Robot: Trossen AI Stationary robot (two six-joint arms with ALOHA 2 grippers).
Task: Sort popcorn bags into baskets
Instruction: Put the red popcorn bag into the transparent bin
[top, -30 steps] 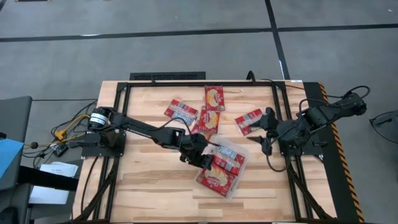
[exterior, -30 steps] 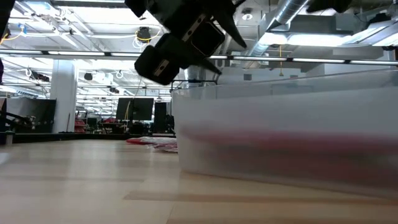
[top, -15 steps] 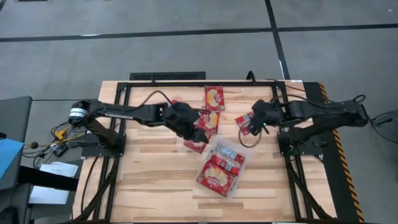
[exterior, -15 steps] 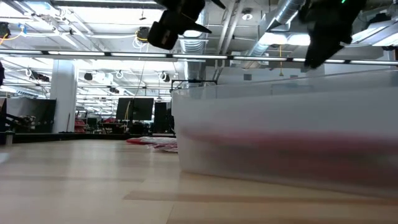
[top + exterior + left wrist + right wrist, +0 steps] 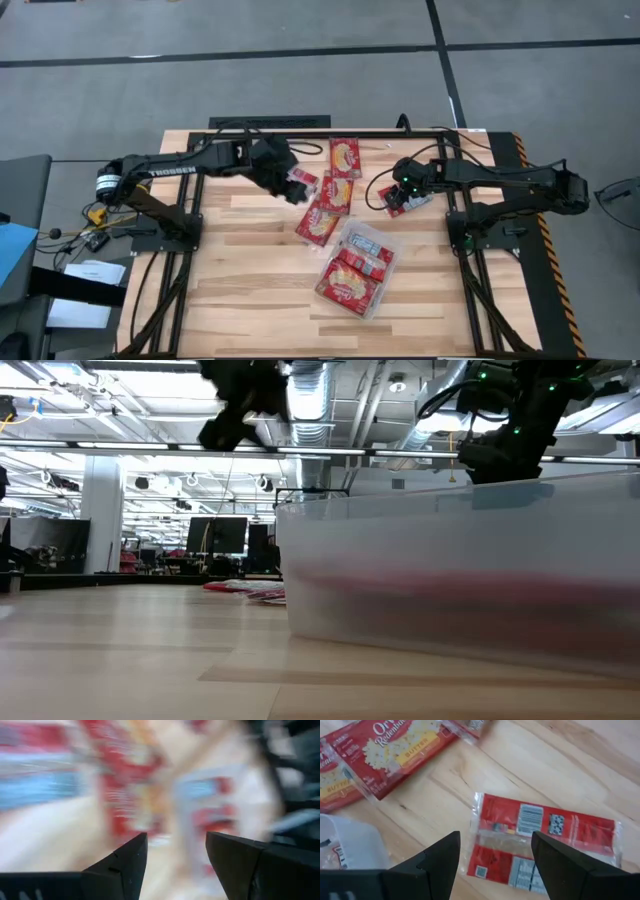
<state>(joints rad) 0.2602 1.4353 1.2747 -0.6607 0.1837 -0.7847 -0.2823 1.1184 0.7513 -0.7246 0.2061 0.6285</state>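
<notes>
While both hands, left (image 5: 175, 855) and right (image 5: 495, 857), gape empty, we log 2 bags (image 5: 356, 268) in basket (image 5: 385, 296), 5 on bench (image 5: 240, 290).

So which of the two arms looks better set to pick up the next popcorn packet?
Probably right. The right gripper is open directly over a lone packet. The left gripper is open too, but its view is blurred.

Two dark arms on black frame mounts

The left arm (image 5: 190, 167) is black and slim, with white "TROSSEN" lettering and a pale ring at its base in the left of the high view. The right arm (image 5: 500, 180) is black with thin looping cables and a small green light; both wrist views show dark, angular fingertips (image 5: 440, 857).
</notes>
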